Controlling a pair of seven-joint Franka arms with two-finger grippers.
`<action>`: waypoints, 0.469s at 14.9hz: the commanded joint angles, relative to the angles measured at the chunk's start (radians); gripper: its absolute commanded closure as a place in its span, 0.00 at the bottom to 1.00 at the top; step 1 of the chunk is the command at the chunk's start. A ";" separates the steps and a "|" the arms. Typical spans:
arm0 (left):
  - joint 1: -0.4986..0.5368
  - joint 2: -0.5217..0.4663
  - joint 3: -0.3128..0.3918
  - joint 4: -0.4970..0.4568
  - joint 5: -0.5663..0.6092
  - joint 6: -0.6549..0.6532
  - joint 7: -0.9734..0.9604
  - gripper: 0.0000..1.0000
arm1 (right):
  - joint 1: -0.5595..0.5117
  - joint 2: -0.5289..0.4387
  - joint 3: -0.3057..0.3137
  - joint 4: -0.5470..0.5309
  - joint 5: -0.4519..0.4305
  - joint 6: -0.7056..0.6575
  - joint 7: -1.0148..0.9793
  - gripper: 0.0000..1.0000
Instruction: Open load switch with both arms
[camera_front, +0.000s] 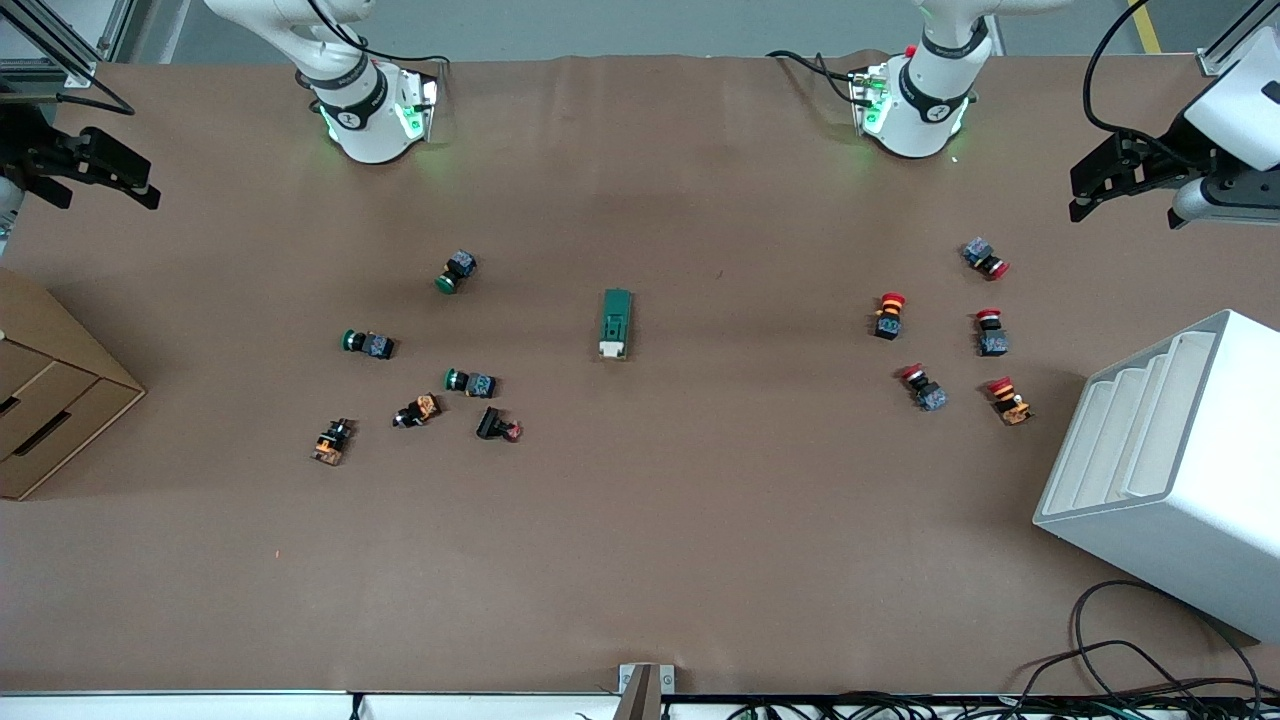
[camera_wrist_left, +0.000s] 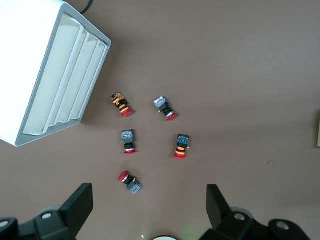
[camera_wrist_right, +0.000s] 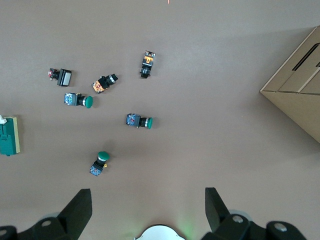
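Nearest the camera the worktop (camera_front: 640, 560) is bare, with a white rack (camera_front: 1170, 470) at the left arm's end and a cardboard box (camera_front: 50, 390) at the right arm's end.

Next come the buttons: a green and orange group (camera_front: 420, 385) toward the right arm's end, a red-capped group (camera_front: 950, 340) toward the left arm's end.

The switch (camera_front: 616, 323) lies flat between the two groups, well apart from both, its white tab (camera_front: 613, 349) toward the camera. You should expect a light, rigid plastic block that will skid if pushed. Judgement: pin the green body by its long sides with one pincer and work the tab with the other.

Left pincer (camera_front: 1105, 180) hangs spread over the worktop edge. Right pincer (camera_front: 95, 170) likewise spread, at its own end. Both arms wait, and neither touches anything.
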 joint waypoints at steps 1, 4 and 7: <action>0.006 0.006 -0.004 0.015 0.018 0.004 0.018 0.00 | 0.005 -0.024 -0.003 -0.019 -0.005 -0.003 0.004 0.00; 0.007 0.012 -0.003 0.016 0.015 0.004 0.020 0.00 | 0.006 -0.024 -0.003 -0.019 -0.005 -0.001 0.004 0.00; 0.006 0.050 -0.003 0.032 -0.001 0.039 0.017 0.00 | 0.005 -0.024 -0.003 -0.019 -0.005 -0.001 0.004 0.00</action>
